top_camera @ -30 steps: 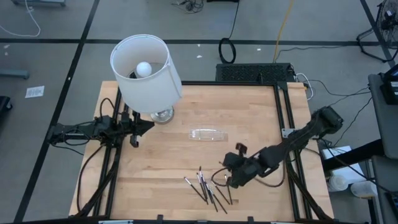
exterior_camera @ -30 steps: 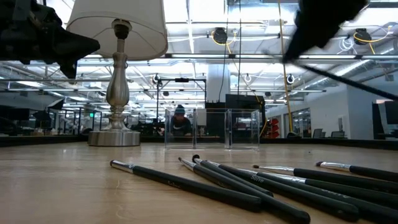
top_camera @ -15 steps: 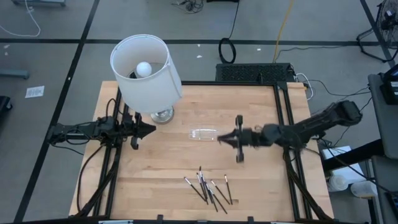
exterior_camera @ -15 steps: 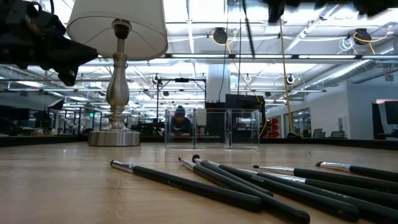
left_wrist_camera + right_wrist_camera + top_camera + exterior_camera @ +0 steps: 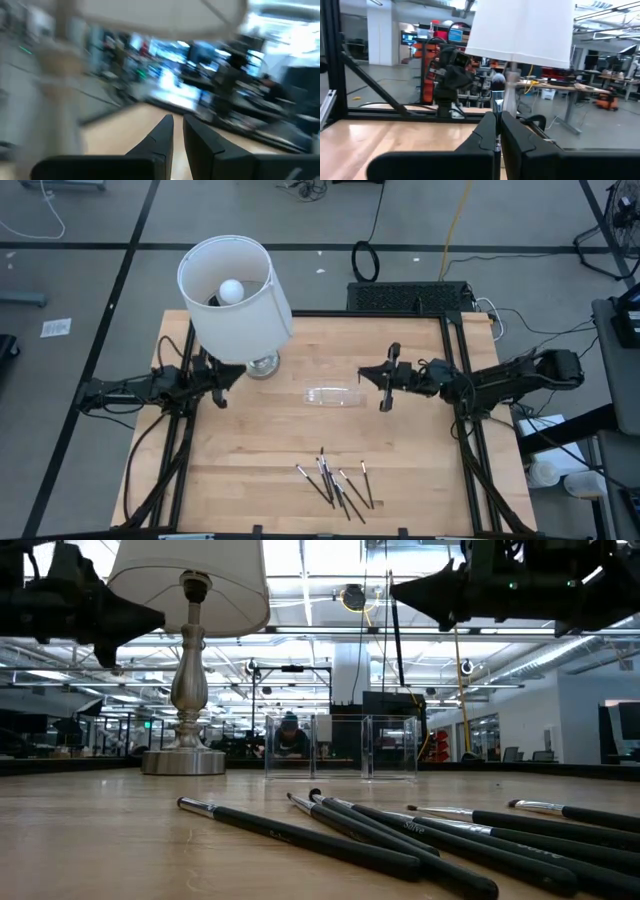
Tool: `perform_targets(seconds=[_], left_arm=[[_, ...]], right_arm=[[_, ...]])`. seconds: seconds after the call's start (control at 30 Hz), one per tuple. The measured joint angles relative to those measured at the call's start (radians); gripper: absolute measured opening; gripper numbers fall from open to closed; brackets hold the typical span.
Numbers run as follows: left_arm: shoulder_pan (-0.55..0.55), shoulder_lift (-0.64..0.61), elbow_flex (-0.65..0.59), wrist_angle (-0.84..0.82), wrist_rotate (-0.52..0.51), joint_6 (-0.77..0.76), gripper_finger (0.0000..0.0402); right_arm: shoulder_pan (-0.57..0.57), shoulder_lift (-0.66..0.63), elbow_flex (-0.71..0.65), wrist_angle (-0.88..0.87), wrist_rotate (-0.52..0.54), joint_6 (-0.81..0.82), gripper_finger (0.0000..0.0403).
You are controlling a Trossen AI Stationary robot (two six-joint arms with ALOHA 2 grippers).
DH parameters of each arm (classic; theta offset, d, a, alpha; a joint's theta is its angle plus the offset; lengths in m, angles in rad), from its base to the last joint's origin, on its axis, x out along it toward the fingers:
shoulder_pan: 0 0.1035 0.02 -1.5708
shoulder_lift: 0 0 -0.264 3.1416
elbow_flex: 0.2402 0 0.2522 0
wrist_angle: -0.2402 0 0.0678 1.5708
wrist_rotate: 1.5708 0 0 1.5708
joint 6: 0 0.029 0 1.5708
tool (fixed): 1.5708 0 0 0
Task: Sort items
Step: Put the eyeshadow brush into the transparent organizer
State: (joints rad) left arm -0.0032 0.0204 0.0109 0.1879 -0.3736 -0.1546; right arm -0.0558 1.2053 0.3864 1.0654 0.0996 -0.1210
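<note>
1. Status: sorting barely begun. Clear tray point(image 5: 334, 396) at table point(image 5: 420, 480) centre appears empty.
2. Right gripper point(image 5: 384, 387): raised just beside the tray, fingers point(image 5: 492, 131) pressed together, pinching one brush upright, bristle tip point(image 5: 498, 83) showing above them.
3. Remaining brushes point(image 5: 338, 482): about six, lying crossed in a loose pile near the table's front edge, well apart from the tray.
4. Left gripper point(image 5: 219, 383): waiting beside the lamp point(image 5: 236, 298) base, fingers point(image 5: 161, 136) nearly together, holding nothing.
5. Outstanding: placement of the held brush, then the pile.
</note>
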Motion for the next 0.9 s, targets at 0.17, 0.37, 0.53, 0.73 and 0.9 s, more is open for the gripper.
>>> perform_targets(seconds=[0.17,0.37,0.53,0.73,0.9], left_arm=[[0.000,0.000,0.000,0.005,-0.018,0.015,0.0049],[-0.001,0.000,0.000,-0.071,0.094,-0.012,0.0049],[0.000,0.000,0.001,-0.123,0.121,-0.016,0.0049],[0.000,0.006,0.003,-0.134,0.124,-0.031,0.0049],[0.000,0.006,0.003,-0.130,0.114,-0.031,0.0049]], right_arm=[[0.022,0.085,-0.002,0.058,-0.001,-0.008,0.0000],[0.039,0.227,0.006,0.331,-0.024,-0.074,0.0000],[-0.001,0.295,0.012,0.422,-0.025,-0.058,0.0000],[-0.023,0.342,0.012,0.379,-0.024,-0.033,0.0000],[-0.022,0.367,0.012,0.370,-0.024,-0.037,0.0000]])
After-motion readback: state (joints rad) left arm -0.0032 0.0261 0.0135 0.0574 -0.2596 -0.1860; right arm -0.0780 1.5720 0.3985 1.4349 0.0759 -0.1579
